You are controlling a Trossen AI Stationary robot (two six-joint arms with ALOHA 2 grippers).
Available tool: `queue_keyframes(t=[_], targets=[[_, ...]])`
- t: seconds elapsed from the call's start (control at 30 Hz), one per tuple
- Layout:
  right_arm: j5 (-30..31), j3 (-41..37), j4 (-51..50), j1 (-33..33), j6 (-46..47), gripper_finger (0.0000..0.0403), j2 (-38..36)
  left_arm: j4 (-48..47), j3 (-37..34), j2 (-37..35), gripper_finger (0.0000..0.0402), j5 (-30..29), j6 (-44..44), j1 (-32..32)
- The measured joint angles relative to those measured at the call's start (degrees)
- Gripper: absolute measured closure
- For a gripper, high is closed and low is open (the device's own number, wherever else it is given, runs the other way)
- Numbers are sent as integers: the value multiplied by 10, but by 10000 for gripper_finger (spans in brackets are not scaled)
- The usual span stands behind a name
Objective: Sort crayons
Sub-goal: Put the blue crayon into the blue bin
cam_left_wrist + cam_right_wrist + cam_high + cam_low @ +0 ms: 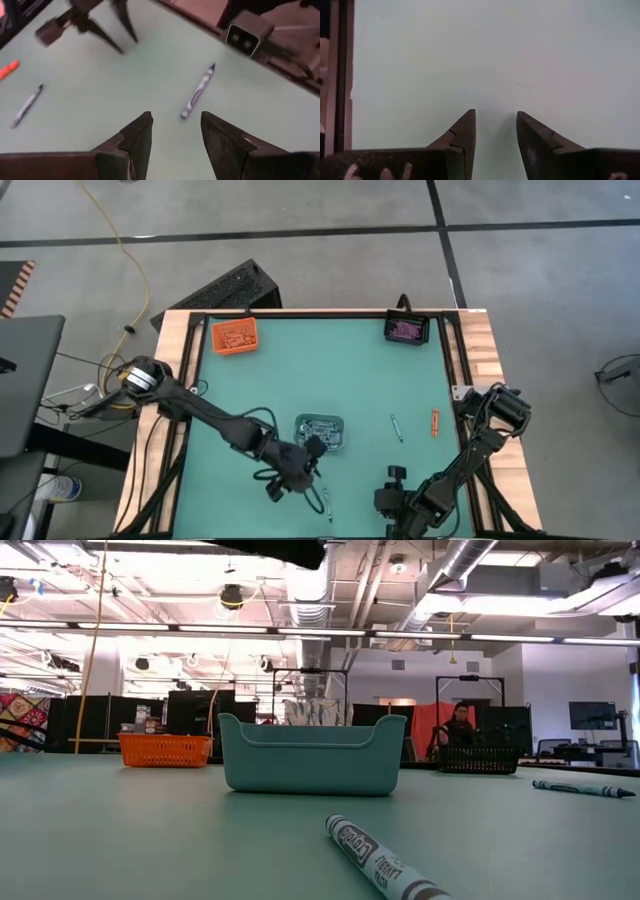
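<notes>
Left gripper (318, 448) at lower centre of the high view, fingers parted, empty. Right gripper (395, 477) lower right, likewise parted.

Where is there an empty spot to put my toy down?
Between the orange tray and black tray the mat is bare. It is crowded near the grey tray, left gripper and loose crayons.

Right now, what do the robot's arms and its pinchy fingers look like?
Both arms are dark, almost black, built of chunky jointed segments, with thin black cables looping alongside. The left arm has a loose yellow cable near its shoulder. Each gripper, left and right, ends in two dark, wedge-shaped fingers that taper to points, with a small notch on the outer edge.
</notes>
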Motion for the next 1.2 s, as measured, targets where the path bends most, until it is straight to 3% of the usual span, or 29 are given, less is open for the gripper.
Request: queue_keyframes(t=[0.33, 0.9, 1.2], targets=[[0, 1, -3, 8, 36, 269, -1, 33, 12, 81, 244, 23, 23, -27], [2, 1, 7, 10, 60, 269, -1, 38, 98, 218, 244, 59, 61, -29], [3, 1, 9, 10, 59, 269, -1, 30, 115, 237, 261, 60, 57, -24]])
